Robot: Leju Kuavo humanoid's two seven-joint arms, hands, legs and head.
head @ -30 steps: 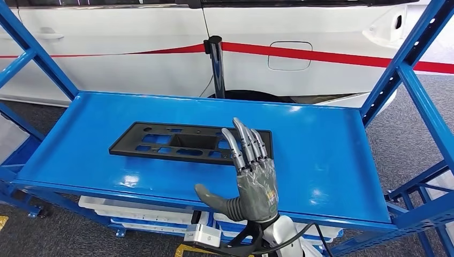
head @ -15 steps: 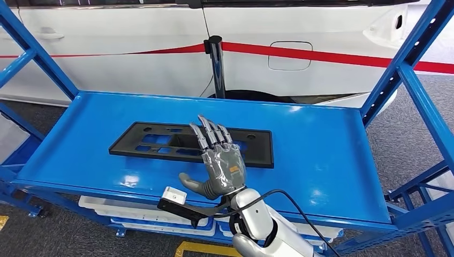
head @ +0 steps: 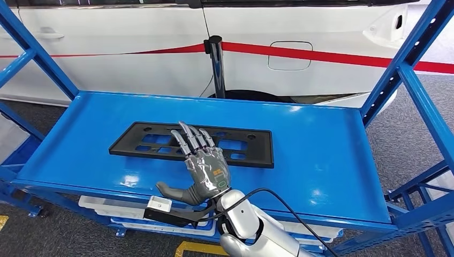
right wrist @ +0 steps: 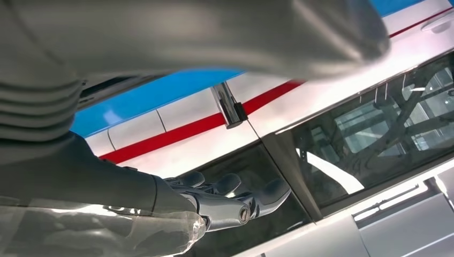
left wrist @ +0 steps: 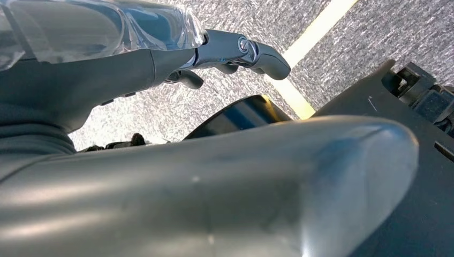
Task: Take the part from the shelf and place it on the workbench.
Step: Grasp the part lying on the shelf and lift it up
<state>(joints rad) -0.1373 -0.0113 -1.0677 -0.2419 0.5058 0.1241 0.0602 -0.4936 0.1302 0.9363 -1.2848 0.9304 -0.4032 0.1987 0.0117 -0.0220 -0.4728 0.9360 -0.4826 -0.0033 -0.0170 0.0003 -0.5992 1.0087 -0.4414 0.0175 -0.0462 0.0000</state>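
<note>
1. Where the head view looks down on the blue shelf (head: 332, 155), the part (head: 155, 143), a long flat black plastic plate with cut-outs, lies flat near the middle. The right robot hand (head: 203, 166) hovers over the plate's near edge, fingers straight and spread, thumb out to the side, holding nothing. I judge the plate light and stiff but thin and smooth, so hard to pinch while flat; a long edge or a cut-out rim looks the best hold.
2. Seen from the left wrist, the left robot hand (left wrist: 160, 69) hangs over grey carpet and a yellow floor line (left wrist: 316, 32), fingers loosely curled, nothing in it. This floor is also seen from the head.
3. From the right wrist, the right hand's fingers (right wrist: 225, 201) stretch toward a white car (right wrist: 342, 85) behind a red barrier belt, adding the car's window.
</note>
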